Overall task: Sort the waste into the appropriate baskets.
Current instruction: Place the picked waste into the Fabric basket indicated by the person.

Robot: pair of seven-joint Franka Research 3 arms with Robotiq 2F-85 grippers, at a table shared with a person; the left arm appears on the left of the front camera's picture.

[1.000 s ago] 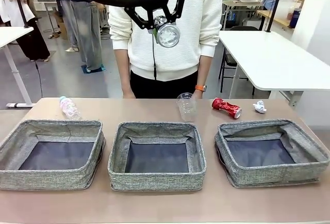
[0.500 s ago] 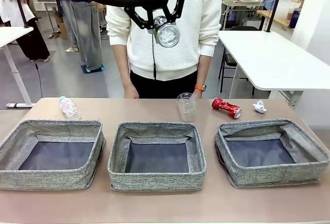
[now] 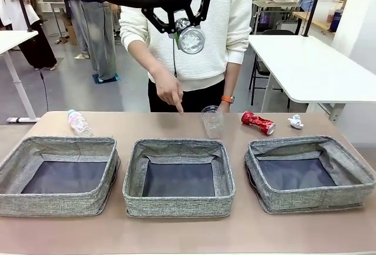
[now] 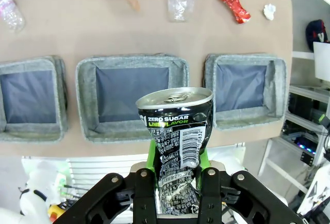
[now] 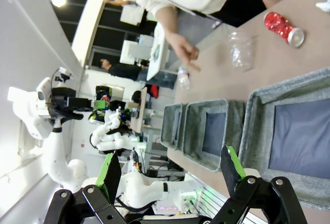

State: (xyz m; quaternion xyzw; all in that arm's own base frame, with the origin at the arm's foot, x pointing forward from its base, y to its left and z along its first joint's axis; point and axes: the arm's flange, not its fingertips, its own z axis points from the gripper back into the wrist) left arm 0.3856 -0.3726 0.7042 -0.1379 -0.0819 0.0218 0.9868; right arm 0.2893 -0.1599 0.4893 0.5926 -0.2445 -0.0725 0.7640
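Three baskets; single dark can, red can, cup, bottle, paper ball

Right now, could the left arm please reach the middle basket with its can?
Probably yes: the left gripper holds the can above the middle basket; the person's hand points beyond its far rim.

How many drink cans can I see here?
2. A dark printed drink can is clamped in the left arm's jaws; a crushed red can lies on the table, right of the clear plastic cup.
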